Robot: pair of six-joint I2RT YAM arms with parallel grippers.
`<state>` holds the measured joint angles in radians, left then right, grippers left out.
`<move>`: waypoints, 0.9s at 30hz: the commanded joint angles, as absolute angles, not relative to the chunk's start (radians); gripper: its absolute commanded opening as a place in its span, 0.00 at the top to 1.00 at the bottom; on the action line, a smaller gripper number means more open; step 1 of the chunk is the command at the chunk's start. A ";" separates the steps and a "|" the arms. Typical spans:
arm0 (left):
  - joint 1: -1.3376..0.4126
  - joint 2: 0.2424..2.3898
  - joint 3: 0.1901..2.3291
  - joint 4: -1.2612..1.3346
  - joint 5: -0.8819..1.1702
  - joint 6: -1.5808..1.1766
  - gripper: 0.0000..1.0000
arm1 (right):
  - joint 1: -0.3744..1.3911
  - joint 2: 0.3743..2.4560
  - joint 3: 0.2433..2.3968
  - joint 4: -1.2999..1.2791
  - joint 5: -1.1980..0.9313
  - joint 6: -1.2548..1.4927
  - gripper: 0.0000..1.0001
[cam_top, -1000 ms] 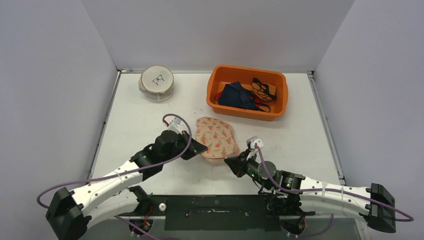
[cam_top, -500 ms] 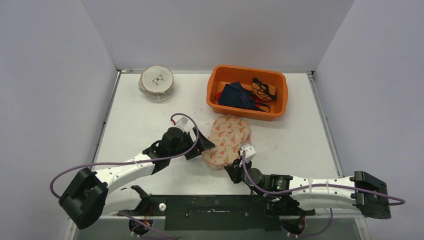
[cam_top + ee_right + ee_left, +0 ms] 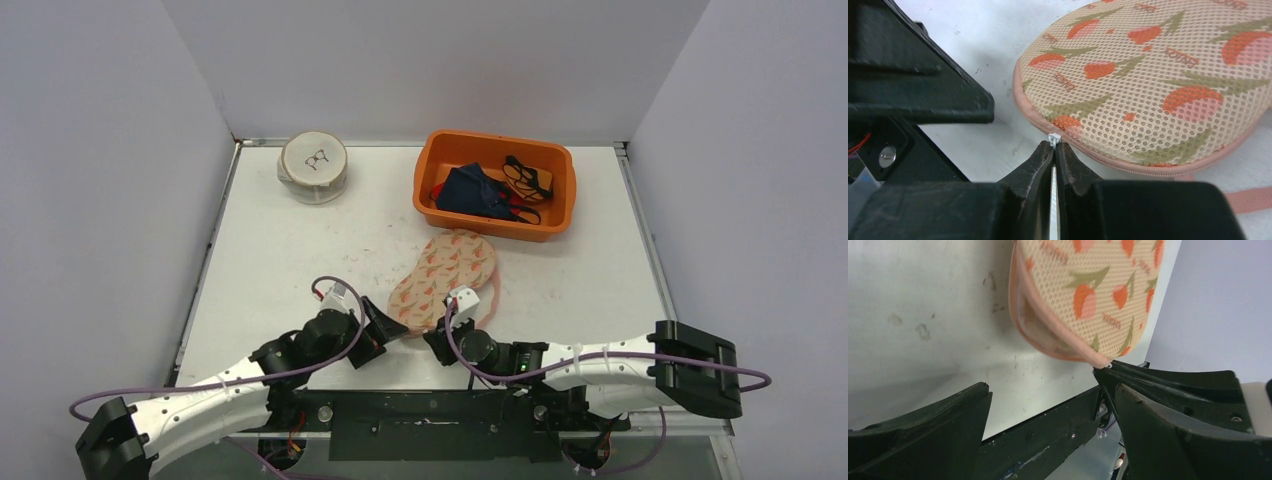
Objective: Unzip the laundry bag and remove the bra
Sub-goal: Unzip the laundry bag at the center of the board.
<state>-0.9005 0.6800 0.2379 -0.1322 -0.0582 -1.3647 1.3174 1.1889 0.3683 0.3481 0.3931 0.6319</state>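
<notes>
Bag (image 3: 445,278) on table (image 3: 300,230), centre, near end between grippers. Right gripper (image 3: 1054,150) pinching zip pull (image 3: 1054,137) at near edge, likely to drag zip open. Left gripper (image 3: 385,330) spread just left of bag, holding nothing; probably freed to re-pin it. Bra unseen, presumably inside.

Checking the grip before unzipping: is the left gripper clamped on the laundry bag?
No, the left gripper stands wide open, the laundry bag lying just ahead of it.
</notes>
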 commanded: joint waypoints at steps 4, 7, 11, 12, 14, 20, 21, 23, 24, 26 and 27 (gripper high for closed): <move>-1.011 0.721 0.196 0.049 -0.232 -1.582 0.06 | 1.328 1.270 0.422 0.513 0.267 0.609 0.95; -1.016 0.786 0.199 0.120 -0.257 -1.616 0.06 | 1.328 1.275 0.405 0.546 0.244 0.618 0.95; -1.021 0.879 0.198 0.227 -0.284 -1.649 0.14 | 1.330 1.274 0.384 0.590 0.224 0.632 0.95; -1.021 0.898 0.192 0.259 -0.287 -1.656 0.19 | 1.330 1.275 0.378 0.604 0.217 0.639 0.95; -1.021 0.934 0.184 0.308 -0.291 -1.669 0.29 | 1.330 1.276 0.372 0.625 0.207 0.649 0.95; -1.025 0.942 0.178 0.305 -0.317 -1.680 0.55 | 1.331 1.279 0.366 0.626 0.212 0.653 0.95; -1.024 0.931 0.174 0.297 -0.323 -1.682 0.59 | 1.330 1.279 0.365 0.620 0.215 0.651 0.95; -1.025 0.912 0.167 0.284 -0.330 -1.684 0.67 | 1.330 1.278 0.369 0.599 0.227 0.648 0.95; -1.024 0.905 0.164 0.281 -0.334 -1.683 0.70 | 1.331 1.278 0.369 0.590 0.230 0.648 0.95; -1.022 0.890 0.160 0.275 -0.341 -1.678 0.78 | 1.330 1.274 0.365 0.578 0.239 0.648 0.95; -1.023 0.886 0.161 0.268 -0.343 -1.675 0.82 | 1.330 1.270 0.361 0.574 0.243 0.650 0.95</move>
<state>-1.0195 0.9176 0.1642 0.2317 -0.3038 -1.6749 1.3235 1.2774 0.3683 0.5446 0.2207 0.6407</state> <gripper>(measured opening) 0.242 0.062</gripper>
